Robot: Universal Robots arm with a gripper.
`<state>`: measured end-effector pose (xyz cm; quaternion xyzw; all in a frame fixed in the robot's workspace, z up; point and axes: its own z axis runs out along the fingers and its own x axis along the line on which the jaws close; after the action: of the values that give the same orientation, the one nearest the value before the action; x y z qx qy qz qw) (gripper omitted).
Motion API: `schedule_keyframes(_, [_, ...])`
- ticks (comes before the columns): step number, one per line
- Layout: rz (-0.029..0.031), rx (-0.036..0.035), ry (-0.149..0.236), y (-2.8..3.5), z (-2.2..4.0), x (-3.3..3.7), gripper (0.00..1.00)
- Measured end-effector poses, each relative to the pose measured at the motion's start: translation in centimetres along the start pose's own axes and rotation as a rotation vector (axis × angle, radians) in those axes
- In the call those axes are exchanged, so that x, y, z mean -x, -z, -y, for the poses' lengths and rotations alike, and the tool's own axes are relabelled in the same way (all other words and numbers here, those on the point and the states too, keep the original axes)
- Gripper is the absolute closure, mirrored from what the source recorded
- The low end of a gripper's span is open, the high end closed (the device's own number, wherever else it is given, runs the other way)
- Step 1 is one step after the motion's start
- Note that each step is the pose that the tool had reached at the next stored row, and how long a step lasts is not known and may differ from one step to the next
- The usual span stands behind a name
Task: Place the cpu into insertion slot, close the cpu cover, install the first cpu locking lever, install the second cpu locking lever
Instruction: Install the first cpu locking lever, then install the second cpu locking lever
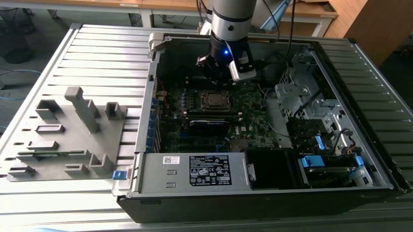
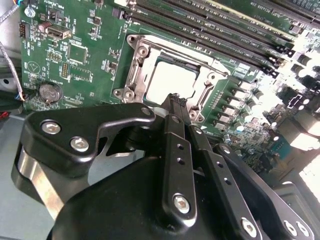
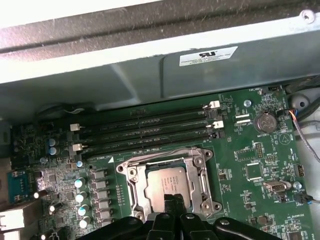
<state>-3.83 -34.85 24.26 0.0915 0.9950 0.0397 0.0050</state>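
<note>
CPU [image 3: 165, 185] work first: I see the chip sitting in the slot [image 3: 167, 182] on the board, its silvery top showing through the cover [image 3: 200, 172], which looks to be lying down flat around it in both wrist views. So I judge the placing done and the cover closed. The thin wire levers run along the frame's edges, but I cannot tell whether either one is hooked under its catch, so I count both lever steps as possibly still open.

Going from big to small: the bench [image 1: 77, 53] carries the open case [image 1: 361, 72], which lies toward the bench's far right part in the exterior view, with a grey parts holder [image 1: 71, 130] on the bench nearer the exterior view's left edge. Inside the case the board [image 1: 193, 116] lies flat, and the slot sits near its middle, just beside the long memory slots [image 3: 145, 130]. A coin cell [image 3: 265, 121] sits toward one corner of the board.

My arm [image 1: 229, 19] comes down from the far edge of the case. The gripper [image 2: 175, 102] hangs just above the socket, over the edge of the chip nearest the arm. Its fingers [image 2: 172, 150] look pressed together, tips meeting, with nothing held between them. Whether the tips touch the cover or only hover over it I cannot tell.
</note>
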Motion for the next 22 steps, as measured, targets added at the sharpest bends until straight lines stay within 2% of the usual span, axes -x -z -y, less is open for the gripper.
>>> schedule_keyframes(13, [-0.0001, -0.0003, 0.000, 0.04, 0.17, 0.03, 0.89])
schedule_keyframes(19, [0.0000, -0.0001, 0.000, 0.69, 0.11, 0.03, 0.89])
schedule_keyframes(22, [0.0000, 0.0002, 0.000, 0.74, 0.10, 0.04, 0.89])
